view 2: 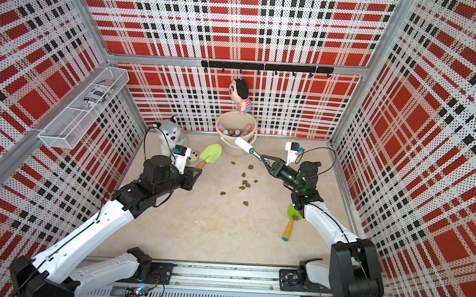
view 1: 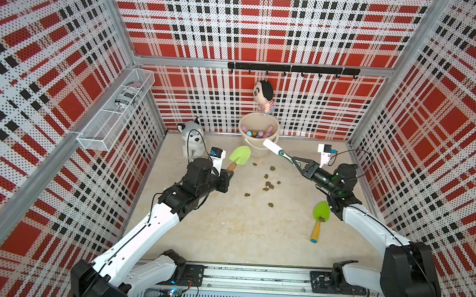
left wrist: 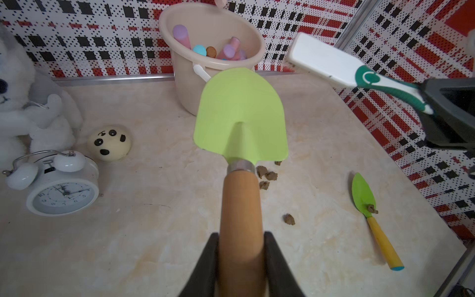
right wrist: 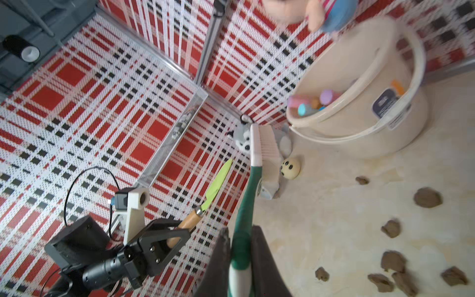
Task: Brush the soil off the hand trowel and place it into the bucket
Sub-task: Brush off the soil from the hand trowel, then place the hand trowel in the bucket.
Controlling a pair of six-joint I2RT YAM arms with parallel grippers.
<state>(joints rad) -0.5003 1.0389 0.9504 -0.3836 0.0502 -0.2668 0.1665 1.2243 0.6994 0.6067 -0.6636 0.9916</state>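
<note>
- The hand trowel [left wrist: 241, 120], with a light-green blade and a wooden handle, is held off the table [view 1: 226, 233] over its back half, left of the middle. Its blade points at the bucket [view 1: 255, 150], the tip just short of it.
- The blade face seen in the left wrist view is clean.
- The left gripper [left wrist: 241, 239] is clamped on the far end of the wooden handle, one dark finger on each side.
- The bucket stands at the middle of the table's back edge, with pastel sticks [left wrist: 228, 51] inside.
- The right gripper [right wrist: 240, 231] is clenched on the green handle of a brush [view 1: 273, 148]. The white brush head hangs by the bucket's front rim, apart from the trowel blade.
- The soil [view 1: 268, 183] lies in loose brown lumps on the table between the two arms, in front of the bucket.
- A second trowel [view 1: 321, 212], darker green with a yellow handle, lies flat near the table's right edge with one lump on its blade.
- At the back-left corner sit a husky plush [view 1: 192, 135], a panda ball [left wrist: 109, 144] and a white alarm clock [left wrist: 61, 190].
- A doll [view 1: 264, 95] hangs on the back wall above the bucket, and a wire basket [view 1: 114, 110] is fixed to the left wall.
</note>
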